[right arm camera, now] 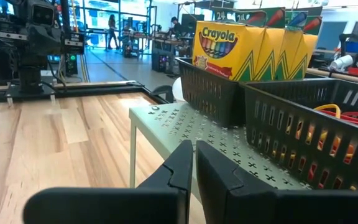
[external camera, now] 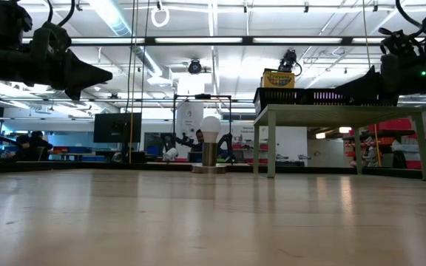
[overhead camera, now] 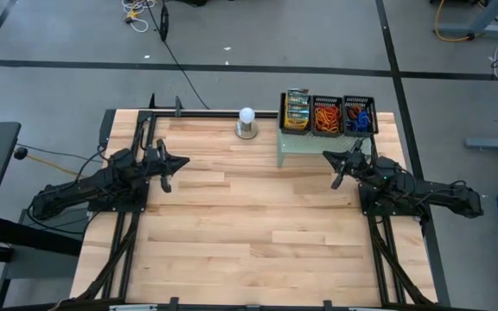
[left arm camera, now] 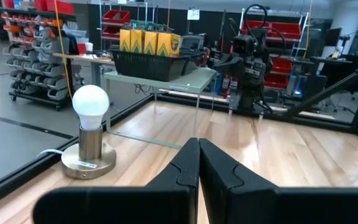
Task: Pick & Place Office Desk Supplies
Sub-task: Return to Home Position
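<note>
Three small black mesh baskets stand side by side on a pale green riser (overhead camera: 305, 147) at the table's far right. The left basket (overhead camera: 296, 112) holds yellow-and-green crayon boxes (right arm camera: 229, 43). The middle basket (overhead camera: 326, 116) holds orange and red rubber bands. The right basket (overhead camera: 360, 117) holds blue and red rubber bands. My left gripper (overhead camera: 182, 161) hovers shut at the table's left, pointing level toward the right. My right gripper (overhead camera: 327, 155) hovers shut by the riser's near edge, pointing toward the left, with nothing in it.
A white light bulb on a metal base (overhead camera: 246, 121) stands at the far edge, left of the riser. The wooden tabletop (overhead camera: 249, 216) between the two arms lies bare. A black frame (overhead camera: 128, 121) borders the table's far left corner.
</note>
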